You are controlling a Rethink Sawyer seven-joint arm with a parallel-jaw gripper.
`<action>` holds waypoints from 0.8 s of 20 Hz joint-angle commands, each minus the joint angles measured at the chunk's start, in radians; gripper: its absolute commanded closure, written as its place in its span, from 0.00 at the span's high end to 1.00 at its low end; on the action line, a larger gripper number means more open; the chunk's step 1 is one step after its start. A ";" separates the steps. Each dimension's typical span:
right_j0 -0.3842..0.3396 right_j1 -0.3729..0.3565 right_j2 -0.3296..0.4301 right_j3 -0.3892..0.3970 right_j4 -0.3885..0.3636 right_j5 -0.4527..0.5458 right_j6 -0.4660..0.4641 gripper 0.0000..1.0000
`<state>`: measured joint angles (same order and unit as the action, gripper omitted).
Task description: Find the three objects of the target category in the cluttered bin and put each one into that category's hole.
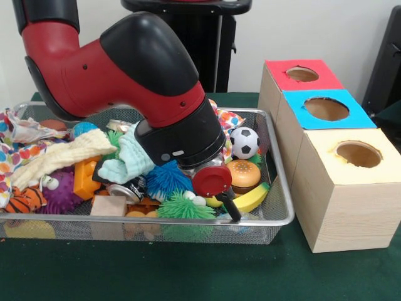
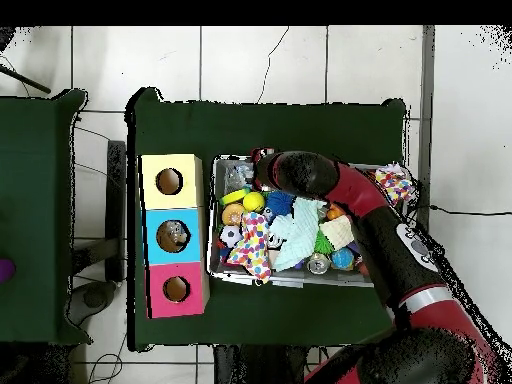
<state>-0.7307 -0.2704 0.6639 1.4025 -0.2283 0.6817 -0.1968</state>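
Low in the bin (image 1: pixel 279 210), the gripper (image 1: pixel 220 191) is down among the toys beside the hamburger (image 1: pixel 243 174) and banana (image 1: pixel 250 199), one dark finger (image 1: pixel 230 207) showing below a red disc; whether it is open or grasping I cannot tell. Around it lie a blue spiky ball (image 1: pixel 164 179), a green one (image 1: pixel 182 207) and a soccer ball (image 1: pixel 244 142). Something seems to sit in the blue box (image 2: pixel 172 236), but the target category is unclear, so most sorting likely remains.
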 commanded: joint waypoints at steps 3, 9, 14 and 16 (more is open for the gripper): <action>-0.029 0.020 -0.026 0.057 -0.086 -0.088 0.122 1.00; -0.044 0.023 -0.020 0.077 -0.090 -0.104 0.116 1.00; -0.049 0.019 -0.023 0.110 -0.090 -0.129 0.132 1.00; -0.054 0.013 -0.025 0.136 -0.090 -0.145 0.143 1.00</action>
<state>-0.7463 -0.2779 0.6650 1.4496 -0.2274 0.6078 -0.1968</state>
